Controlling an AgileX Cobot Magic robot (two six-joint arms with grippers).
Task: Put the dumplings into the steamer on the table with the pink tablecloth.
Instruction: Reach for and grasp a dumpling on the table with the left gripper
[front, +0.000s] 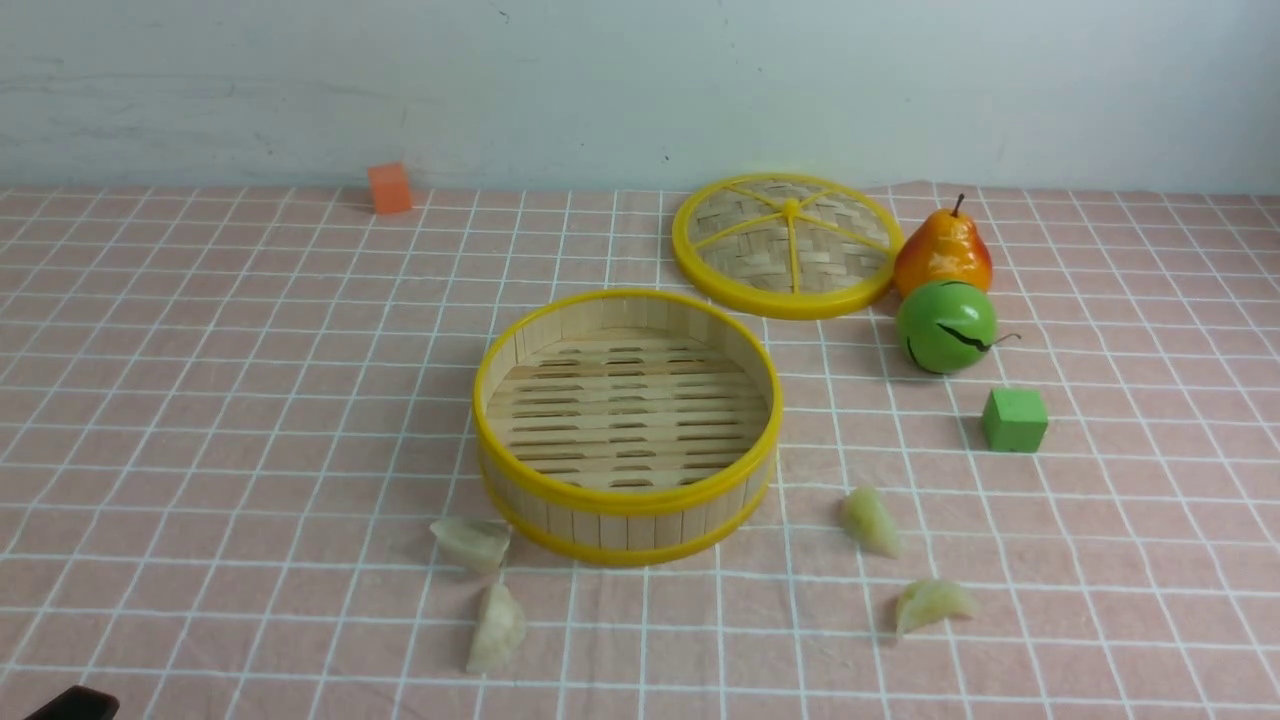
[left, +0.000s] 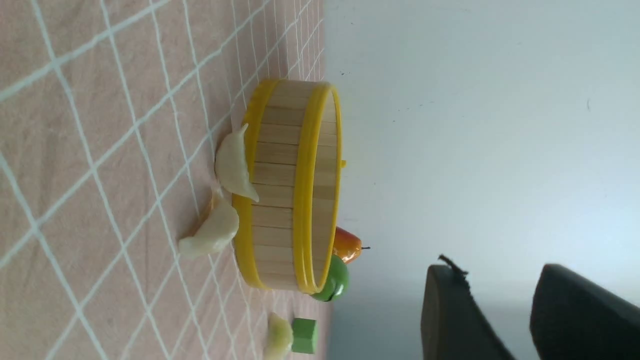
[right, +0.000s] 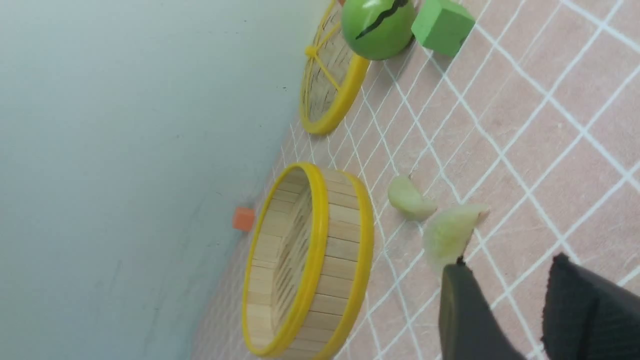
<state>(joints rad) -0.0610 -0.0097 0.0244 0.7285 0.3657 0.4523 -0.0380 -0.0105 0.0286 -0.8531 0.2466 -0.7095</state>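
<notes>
The steamer stands empty in the middle of the table, on the pink tablecloth. Two pale dumplings lie at its front left and two more at its front right. In the left wrist view the left pair rests by the steamer's wall. My left gripper hangs open and empty, well back from them. My right gripper is open and empty, with its fingertips high above the table and well away from a greenish dumpling. Another dumpling lies beyond it, near the steamer.
The flat woven lid lies behind the steamer to the right. Beside it are a pear, a green ball and a green cube. An orange cube sits far back left by the wall.
</notes>
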